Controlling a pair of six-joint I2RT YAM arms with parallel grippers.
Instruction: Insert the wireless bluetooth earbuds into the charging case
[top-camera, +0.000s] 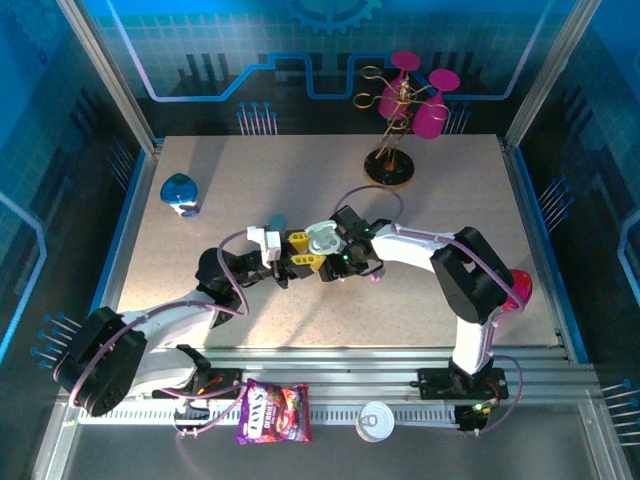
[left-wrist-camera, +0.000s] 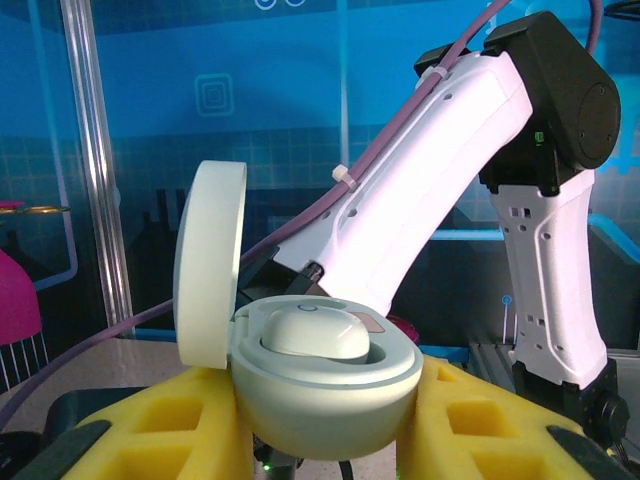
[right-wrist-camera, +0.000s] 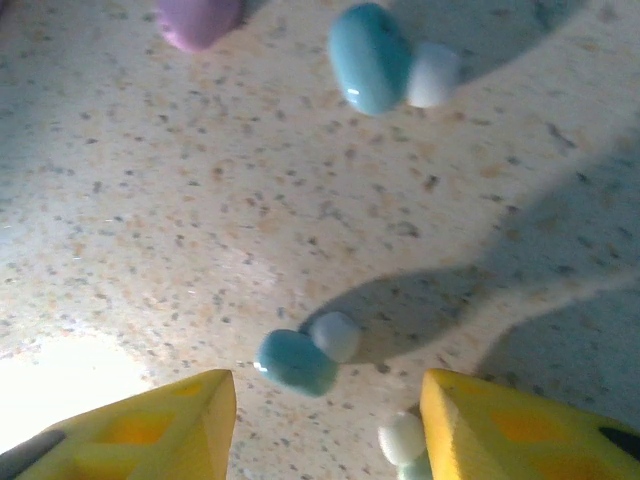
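Left fingers (left-wrist-camera: 170, 420): yellow, closed on the charging case (left-wrist-camera: 330, 400), which we see held with its mouth facing up.
Case lid (left-wrist-camera: 210, 265): swung open and standing upright at the case's left side, clear of the mouth.
Inside the case: a rounded mint shape sits in the well; we cannot tell whether it is an earbud or part of the case.
Right fingers (right-wrist-camera: 150, 425): yellow, spread apart, gripping nothing, hanging low over the speckled worktop (right-wrist-camera: 150, 200).
Nearest earbuds: a light blue earbud (right-wrist-camera: 298, 362) lies in the gap just ahead of the right fingers; a whitish mint earbud (right-wrist-camera: 403, 438) lies just beside one finger.
Farther earbuds: a second blue earbud (right-wrist-camera: 372, 58) and a pink-purple earbud (right-wrist-camera: 198, 18), well apart from the fingers.
Step in hand, as we judge it: picking up the whitish mint earbud.
Doing it well: we centre the gap over its body, descend without nudging the light blue one, close gently since it looks smooth and slippery, and hold the case level.
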